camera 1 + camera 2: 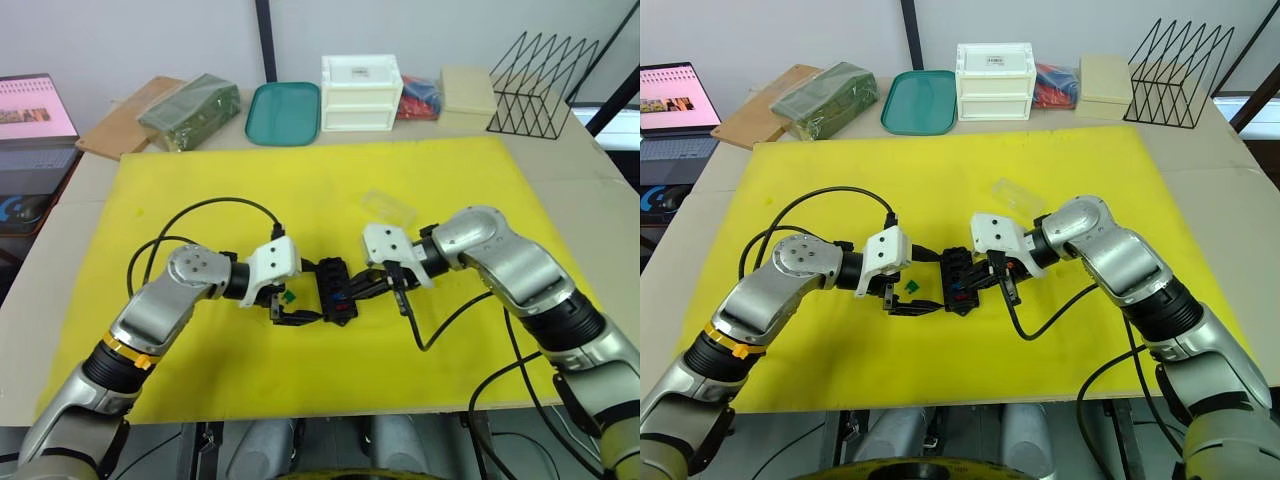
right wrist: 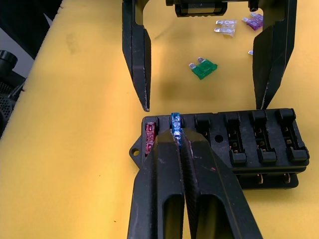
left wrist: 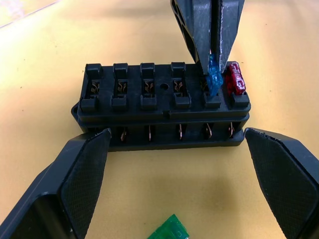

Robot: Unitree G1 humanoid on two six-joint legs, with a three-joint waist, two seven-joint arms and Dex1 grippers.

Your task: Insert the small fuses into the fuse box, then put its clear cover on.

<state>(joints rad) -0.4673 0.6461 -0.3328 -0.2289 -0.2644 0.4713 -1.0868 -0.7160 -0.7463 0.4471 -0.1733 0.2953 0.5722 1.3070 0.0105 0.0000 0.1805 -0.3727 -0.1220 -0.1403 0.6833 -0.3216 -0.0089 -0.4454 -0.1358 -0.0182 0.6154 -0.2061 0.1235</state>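
Yellow mat (image 1: 300,190) covers a tan table (image 1: 590,200); behind it sit a teal tray (image 1: 284,113), white drawer unit (image 1: 361,92), beige box (image 1: 467,90) and wire rack (image 1: 540,85). Fuse box (image 3: 162,107) lies between both grippers. Right gripper (image 2: 177,137) is pinched on a blue fuse (image 3: 214,79) in the slot beside the seated red fuse (image 3: 235,82). Left gripper (image 3: 174,169) is spread wide, straddling the box, with the green fuse (image 2: 203,68) between its fingers. Clear cover (image 1: 388,207) lies just behind the right gripper. Purple and clear fuses (image 2: 239,25) partly cut off by left fingers.
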